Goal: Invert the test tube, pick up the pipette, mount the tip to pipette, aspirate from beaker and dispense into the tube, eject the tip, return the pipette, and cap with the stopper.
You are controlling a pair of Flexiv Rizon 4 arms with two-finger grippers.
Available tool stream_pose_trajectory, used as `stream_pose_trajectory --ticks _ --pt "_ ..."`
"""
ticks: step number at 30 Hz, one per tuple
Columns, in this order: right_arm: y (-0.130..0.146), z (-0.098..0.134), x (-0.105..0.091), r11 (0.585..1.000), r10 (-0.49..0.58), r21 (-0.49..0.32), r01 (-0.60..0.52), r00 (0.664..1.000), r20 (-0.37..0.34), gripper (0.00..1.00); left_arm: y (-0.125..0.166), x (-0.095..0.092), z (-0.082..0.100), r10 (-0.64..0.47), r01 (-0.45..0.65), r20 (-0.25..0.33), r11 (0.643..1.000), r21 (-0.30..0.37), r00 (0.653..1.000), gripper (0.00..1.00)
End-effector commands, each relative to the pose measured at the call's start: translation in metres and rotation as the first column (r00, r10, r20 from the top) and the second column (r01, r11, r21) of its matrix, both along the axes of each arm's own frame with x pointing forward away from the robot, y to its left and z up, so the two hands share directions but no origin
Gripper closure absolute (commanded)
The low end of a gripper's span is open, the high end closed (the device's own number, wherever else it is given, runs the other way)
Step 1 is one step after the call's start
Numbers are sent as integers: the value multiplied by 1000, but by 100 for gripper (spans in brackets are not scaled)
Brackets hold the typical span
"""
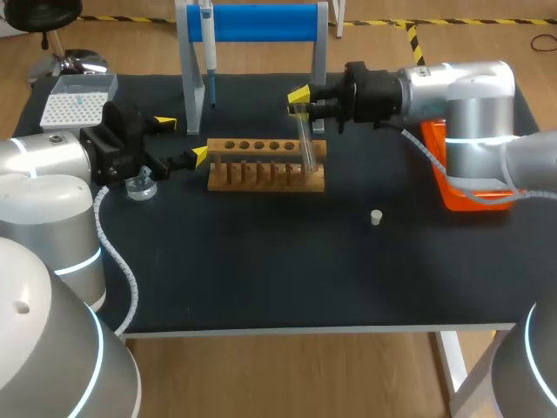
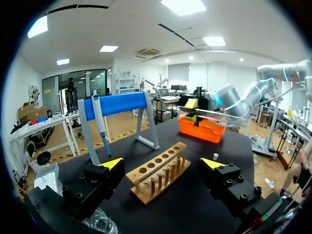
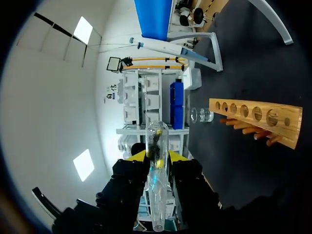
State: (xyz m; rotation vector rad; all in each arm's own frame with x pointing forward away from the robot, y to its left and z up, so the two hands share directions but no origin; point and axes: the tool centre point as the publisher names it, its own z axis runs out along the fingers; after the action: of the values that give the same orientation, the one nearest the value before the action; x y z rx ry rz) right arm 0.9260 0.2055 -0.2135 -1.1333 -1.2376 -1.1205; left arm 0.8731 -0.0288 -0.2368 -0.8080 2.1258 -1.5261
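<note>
White stopper (image 1: 376,217) lies loose on the table (image 1: 261,261) nearest the robot, so capping is not yet done. Beyond it, the left gripper (image 1: 183,139) stands released and empty beside the beaker (image 1: 140,185), facing the wooden rack (image 1: 266,165). The right gripper (image 1: 301,102) clasps the test tube (image 1: 306,144), tilted over the rack's right end, so inversion seems under way. Farthest, the pipette (image 1: 209,52) hangs on its stand (image 1: 261,22), untouched.

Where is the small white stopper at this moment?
In the head view the stopper stands alone on the table, right of the wooden rack and left of the orange bin.
</note>
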Motion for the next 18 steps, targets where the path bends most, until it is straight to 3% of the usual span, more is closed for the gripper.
stream_pose_trajectory --ticks 1,4,7,10,13,16,17,18 --pt "-1 1 0 1000 3 -3 -3 1000 0 100 -2 -1 -2 6 -6 5 1000 -2 1000 0" --pt "-1 1 0 1000 3 -3 -3 1000 0 100 -2 -1 -2 6 -6 5 1000 -2 1000 0" --pt "-1 1 0 1000 3 -3 -3 1000 0 100 -4 -4 5 -42 51 176 998 -44 983 0" --pt "-1 1 0 1000 3 -3 -3 1000 0 100 -7 -7 8 -117 138 297 989 -49 948 0" --pt "-1 1 0 1000 3 -3 -3 1000 0 100 -12 -7 9 -214 229 385 974 8 898 0" --pt "-1 1 0 1000 3 -3 -3 1000 0 100 -18 -12 10 -322 324 487 943 83 812 0" --pt "-1 1 0 1000 3 -3 -3 1000 0 100 -19 -12 11 -338 329 481 938 107 809 0" --pt "-1 1 0 1000 3 -3 -3 1000 0 100 -21 -10 12 -330 299 446 944 141 832 0"
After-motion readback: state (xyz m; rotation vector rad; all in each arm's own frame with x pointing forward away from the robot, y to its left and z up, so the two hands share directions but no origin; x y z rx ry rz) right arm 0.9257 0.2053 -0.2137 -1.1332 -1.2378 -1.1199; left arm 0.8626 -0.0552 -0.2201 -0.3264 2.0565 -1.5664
